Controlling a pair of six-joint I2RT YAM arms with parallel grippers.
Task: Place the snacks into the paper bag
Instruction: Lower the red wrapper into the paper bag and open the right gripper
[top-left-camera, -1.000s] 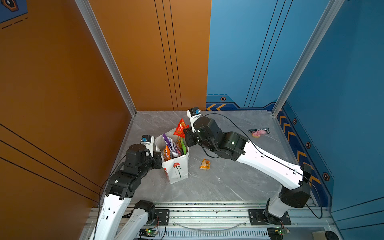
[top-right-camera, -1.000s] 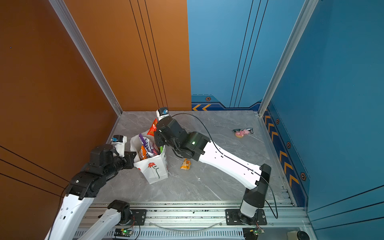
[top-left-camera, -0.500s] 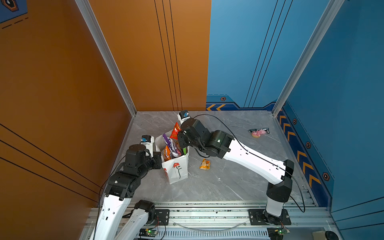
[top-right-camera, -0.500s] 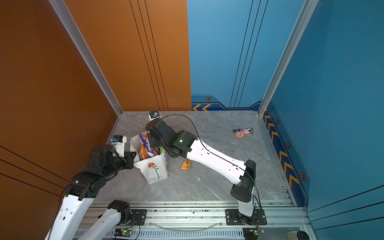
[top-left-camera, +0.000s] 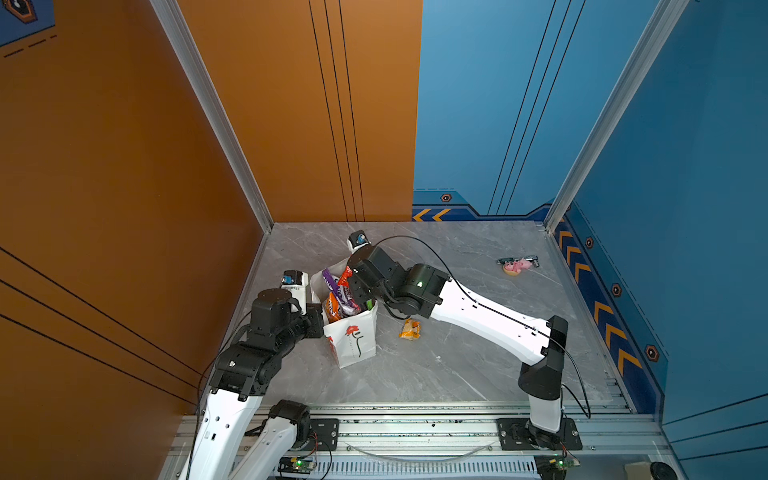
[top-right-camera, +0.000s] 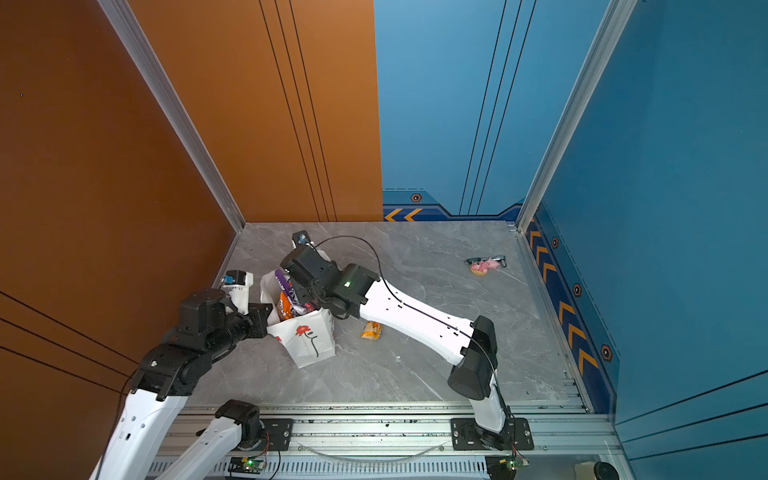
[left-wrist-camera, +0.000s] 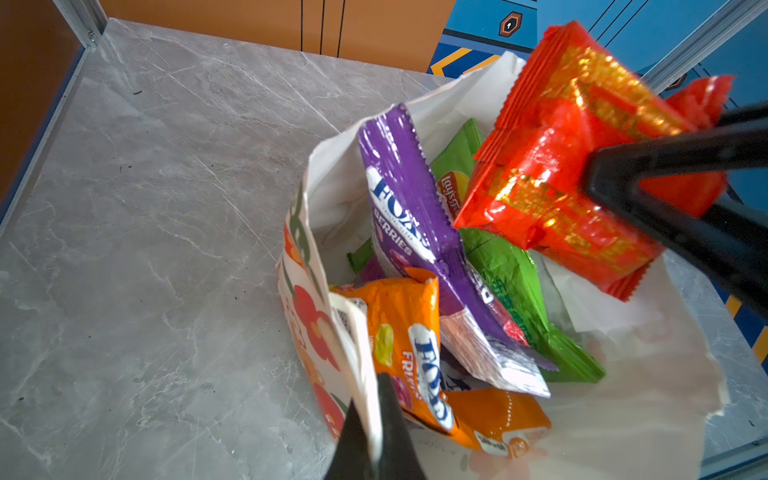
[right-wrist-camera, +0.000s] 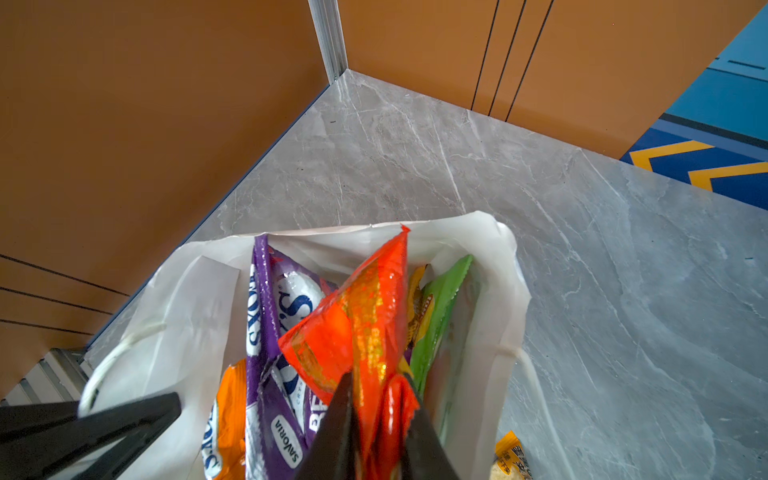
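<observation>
The white paper bag (top-left-camera: 353, 345) with a red flower stands open at the table's left. My left gripper (left-wrist-camera: 372, 399) is shut on the bag's left rim (left-wrist-camera: 357, 332). Inside stand a purple packet (left-wrist-camera: 399, 178), an orange packet (left-wrist-camera: 399, 332) and a green packet (left-wrist-camera: 507, 270). My right gripper (right-wrist-camera: 376, 386) is shut on a red snack packet (right-wrist-camera: 365, 307), which hangs over the bag's mouth with its lower part among the other packets. A tiny orange-yellow packet (top-left-camera: 409, 329) lies on the table just right of the bag.
A small pink figurine (top-left-camera: 515, 266) lies at the far right of the grey marble table (top-left-camera: 457, 374). Orange walls stand close behind and left of the bag. The right arm (top-left-camera: 478, 316) stretches across the table's middle.
The right gripper has carried the red packet leftward and down, from behind the bag's right side to over its mouth. The left gripper and the bag have stayed put.
</observation>
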